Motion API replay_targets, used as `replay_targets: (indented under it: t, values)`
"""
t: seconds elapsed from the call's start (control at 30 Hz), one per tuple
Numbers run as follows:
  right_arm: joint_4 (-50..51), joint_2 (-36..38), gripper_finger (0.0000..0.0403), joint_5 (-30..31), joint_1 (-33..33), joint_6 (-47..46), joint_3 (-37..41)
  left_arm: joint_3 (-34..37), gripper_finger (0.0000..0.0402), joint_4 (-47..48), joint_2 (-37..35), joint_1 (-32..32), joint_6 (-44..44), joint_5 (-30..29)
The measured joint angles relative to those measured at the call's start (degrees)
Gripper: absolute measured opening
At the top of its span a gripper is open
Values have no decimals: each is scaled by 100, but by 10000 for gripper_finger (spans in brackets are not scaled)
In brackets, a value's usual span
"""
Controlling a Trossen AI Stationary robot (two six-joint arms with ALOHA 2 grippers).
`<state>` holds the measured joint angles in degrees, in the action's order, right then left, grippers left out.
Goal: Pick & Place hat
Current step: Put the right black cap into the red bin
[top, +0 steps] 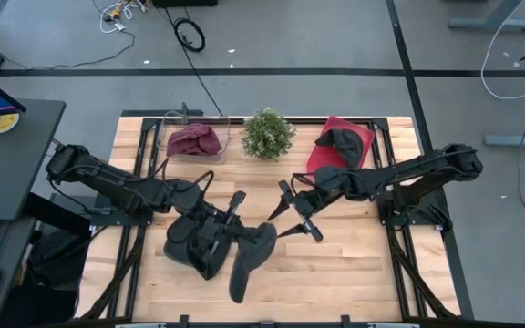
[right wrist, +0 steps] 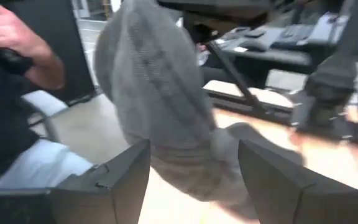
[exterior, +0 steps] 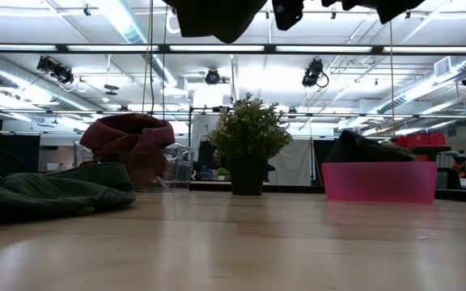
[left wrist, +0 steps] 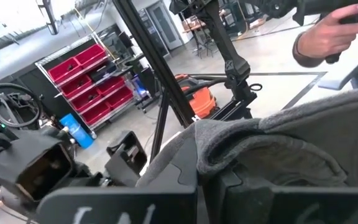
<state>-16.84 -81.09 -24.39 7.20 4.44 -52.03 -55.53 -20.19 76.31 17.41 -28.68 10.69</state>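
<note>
My left gripper point(top: 238, 239) is shut on a dark grey hat point(top: 253, 260) that hangs above the table's near middle; the low view shows it high above the table top point(exterior: 217, 16). A second grey hat point(top: 185, 248) lies flat on the wood under my left arm point(exterior: 51, 194). My right gripper point(top: 293, 217) is open, just right of the held hat and aimed at it; its fingers point(right wrist: 114, 180) frame the hat point(right wrist: 160, 106) without touching. My left gripper point(left wrist: 210, 186) pinches the grey hat by a folded edge of its cloth point(left wrist: 229, 146) between the two fingers; several layers bunch over the fingers. The hat is lifted clear of the table and hangs slack past the fingers.
Along the far edge stand a clear bin point(top: 167, 137) with a maroon hat point(top: 194, 141), a potted plant point(top: 267, 134) and a pink bin point(top: 354, 137) holding a dark hat point(top: 340, 144). A person's hand point(right wrist: 17, 43) shows beyond the table. Bare wood lies at the near right.
</note>
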Motion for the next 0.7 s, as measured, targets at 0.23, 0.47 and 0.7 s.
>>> replay_targets:
  t: [0.23,0.47,0.7]
  values:
    - [14,-7,245,-922,0,-497,-2,0,3,50,0,-37,-26,-40]
    - [-145,-7,244,-957,33,-550,-7,0,3,57,0,-81,-18,-52]
    - [-172,-7,162,-762,187,-524,-7,0,3,57,0,-96,-28,-344]
